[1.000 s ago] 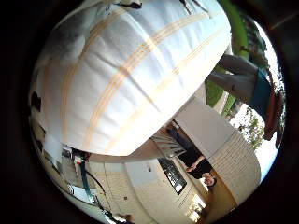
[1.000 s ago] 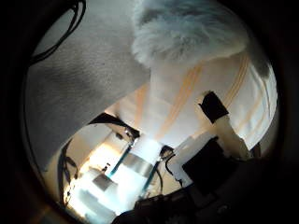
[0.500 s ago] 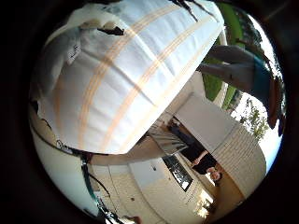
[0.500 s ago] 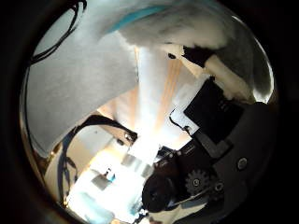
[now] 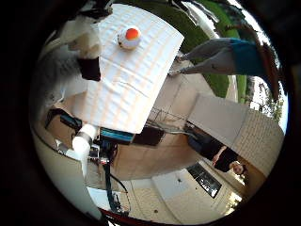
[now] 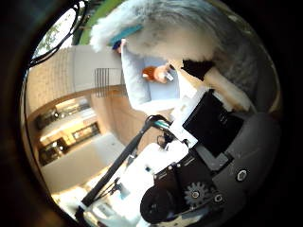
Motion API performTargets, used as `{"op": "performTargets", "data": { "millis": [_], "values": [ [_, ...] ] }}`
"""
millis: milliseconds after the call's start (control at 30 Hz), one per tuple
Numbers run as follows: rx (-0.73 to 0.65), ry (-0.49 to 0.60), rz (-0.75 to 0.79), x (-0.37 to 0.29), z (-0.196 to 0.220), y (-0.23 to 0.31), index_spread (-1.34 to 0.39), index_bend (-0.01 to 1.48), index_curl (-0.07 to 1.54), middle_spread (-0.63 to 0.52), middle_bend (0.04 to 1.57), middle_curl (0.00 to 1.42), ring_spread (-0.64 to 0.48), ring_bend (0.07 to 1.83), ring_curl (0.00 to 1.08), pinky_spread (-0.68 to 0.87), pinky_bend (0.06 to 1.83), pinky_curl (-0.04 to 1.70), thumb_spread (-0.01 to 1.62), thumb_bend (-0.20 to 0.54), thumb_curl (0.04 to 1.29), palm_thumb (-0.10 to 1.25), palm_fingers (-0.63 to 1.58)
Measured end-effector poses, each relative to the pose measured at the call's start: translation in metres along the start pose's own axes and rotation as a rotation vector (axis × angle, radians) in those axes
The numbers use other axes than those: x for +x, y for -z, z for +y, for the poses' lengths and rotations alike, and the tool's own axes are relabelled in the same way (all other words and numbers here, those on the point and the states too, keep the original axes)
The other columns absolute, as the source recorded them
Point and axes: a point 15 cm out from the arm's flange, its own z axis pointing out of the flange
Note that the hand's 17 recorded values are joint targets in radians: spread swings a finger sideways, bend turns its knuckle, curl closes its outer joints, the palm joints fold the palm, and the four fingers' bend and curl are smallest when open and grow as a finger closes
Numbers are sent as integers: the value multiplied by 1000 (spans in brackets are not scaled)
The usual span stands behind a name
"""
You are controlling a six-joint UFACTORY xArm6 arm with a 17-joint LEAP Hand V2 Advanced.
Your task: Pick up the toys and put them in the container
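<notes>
A fluffy grey-and-white plush toy with a teal patch fills much of the right thumb side palm view, close to the palm. My right hand has its black and white fingers curled against it. The toy's fur also shows beside a black finger part in the right little finger side palm view. Far below is the table with a striped white cloth. A small white-and-orange toy lies on the cloth.
The table's dark frame shows under the cloth. A brick building with windows stands nearby, and green grass lies beyond the table.
The tablecloth filled the views before and is now small and far away, so the hand has risen high above the table. The plush toy has stayed close to the palm.
</notes>
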Motion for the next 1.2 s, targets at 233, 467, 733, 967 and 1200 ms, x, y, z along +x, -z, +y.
{"op": "performTargets", "data": {
  "millis": [233, 467, 733, 967, 1200],
  "values": [
    [22, 97, -24, -94, -89, -22, -941, 659, 225, -277, 1130, 1052, -114, 1384, 839, 173, 1475, 750, 1161, -14, 617, 997, 889],
    [-47, 115, -38, -121, -157, -83, -908, 764, 304, -252, 1062, 1040, -66, 1342, 793, 198, 1419, 773, 1202, -36, 589, 867, 820],
    [-235, 115, -54, -124, -186, -165, -385, 677, 368, -77, 527, 742, 155, 886, 584, 336, 1010, 641, 1235, -24, 528, 809, -132],
    [-281, 183, -71, -127, -186, -179, -443, 332, 263, 48, 125, 474, 297, 466, 364, 430, 776, 458, 1188, -21, 501, 815, -209],
    [-198, 184, -72, -105, -178, -144, -463, 191, 245, 83, 116, 354, 318, 364, 323, 465, 678, 389, 1145, -28, 489, 822, -126]
  ]
}}
